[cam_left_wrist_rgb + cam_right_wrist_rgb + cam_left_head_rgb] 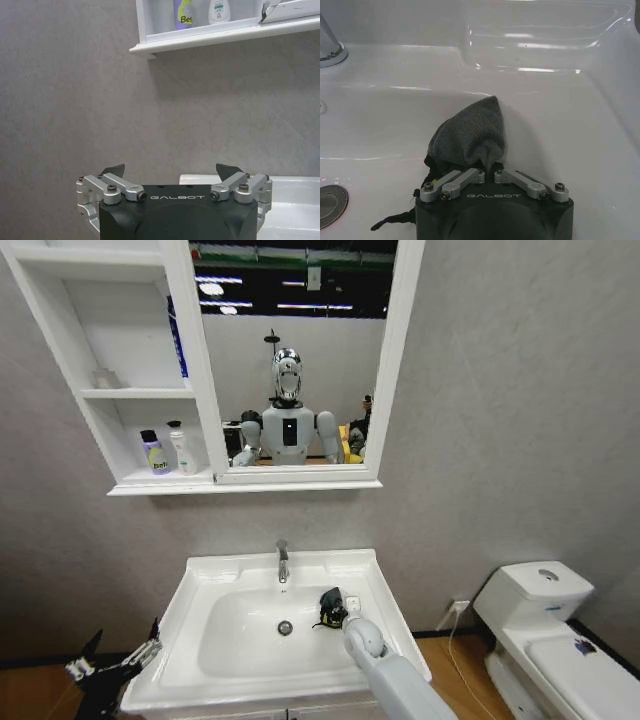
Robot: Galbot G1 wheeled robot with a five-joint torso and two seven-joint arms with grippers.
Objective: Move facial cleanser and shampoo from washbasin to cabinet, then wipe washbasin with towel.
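Your head camera looks forward and down from above, taking in the washbasin (pixel 215 575), cabinet (pixel 100 390) and mirror (pixel 290 350); your left wrist camera sits low beside the basin, facing the wall and up toward the cabinet's bottom shelf. Your right wrist camera hangs close inside the bowl, sharing tap (pixel 329 47) and drain (pixel 330 202) with the head view.

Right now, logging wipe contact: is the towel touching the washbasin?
Touching. In the right wrist view the towel, pinched in the right claw, lies against the washbasin bowl wall with no gap showing.
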